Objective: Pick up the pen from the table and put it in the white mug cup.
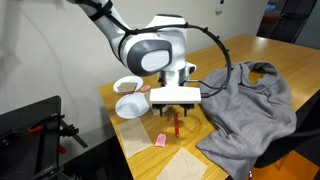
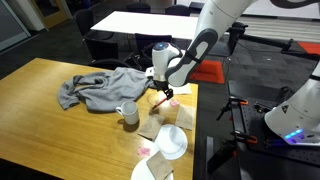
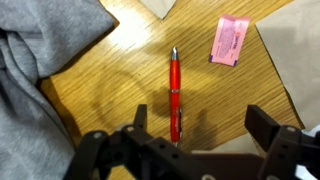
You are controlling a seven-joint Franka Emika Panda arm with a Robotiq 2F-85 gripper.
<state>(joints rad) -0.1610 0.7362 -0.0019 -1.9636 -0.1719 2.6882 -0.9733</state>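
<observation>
The red pen (image 3: 174, 95) lies flat on the light-brown wooden table (image 3: 120, 80), and it shows as a small red streak under the gripper in both exterior views (image 1: 174, 125) (image 2: 166, 100). My gripper (image 3: 200, 125) is open and hovers just above the pen's near end, with one finger beside the pen and the other far off to the right. It shows in both exterior views (image 1: 175, 108) (image 2: 163, 93). The white mug (image 2: 129, 113) stands on the table beside the grey cloth, a short way from the gripper. It is not in the wrist view.
A crumpled grey cloth (image 1: 245, 100) (image 2: 100, 88) (image 3: 40, 70) lies close to the pen. A small pink packet (image 3: 231, 40) (image 1: 160, 140) sits near the pen tip. A white bowl (image 2: 172, 140) (image 1: 130, 105) and a white plate (image 2: 150, 170) rest near the table edge, with tan paper sheets (image 1: 185, 162).
</observation>
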